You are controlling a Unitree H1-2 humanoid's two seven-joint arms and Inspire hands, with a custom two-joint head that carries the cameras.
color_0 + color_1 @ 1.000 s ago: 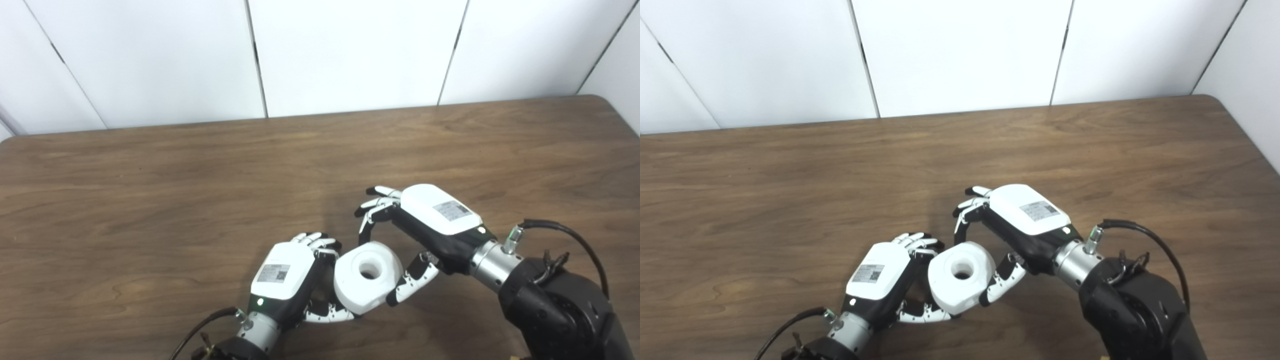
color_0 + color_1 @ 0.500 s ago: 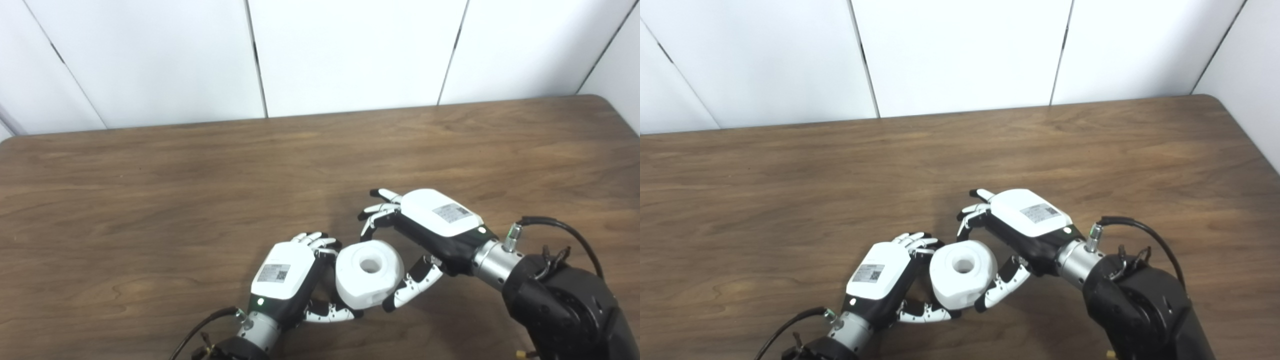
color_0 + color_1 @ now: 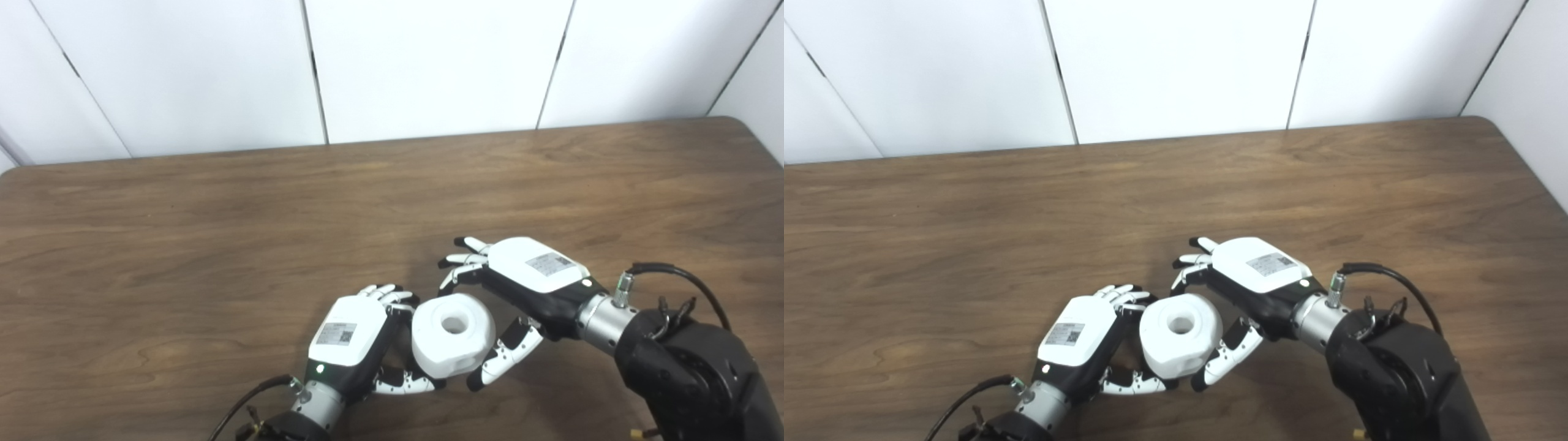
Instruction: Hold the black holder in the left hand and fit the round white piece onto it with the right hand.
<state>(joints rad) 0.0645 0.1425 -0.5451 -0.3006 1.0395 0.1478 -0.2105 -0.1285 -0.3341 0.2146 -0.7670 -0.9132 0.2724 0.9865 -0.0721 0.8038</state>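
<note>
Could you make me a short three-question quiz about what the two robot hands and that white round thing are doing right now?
1. True or false: the right hand is clamped tight around the round white piece.
2. Which hand has the round white piece against its fingers? A. the left hand B. the right hand C. neither
3. Fill in the missing word: the top of the white piece has a round ____ in its middle.

Key
1. False. The right hand's fingers are spread apart beside the piece, gripping nothing.
2. A. The left hand's fingers curl around the side of the piece; the black holder itself is hidden from both views.
3. hole
</note>
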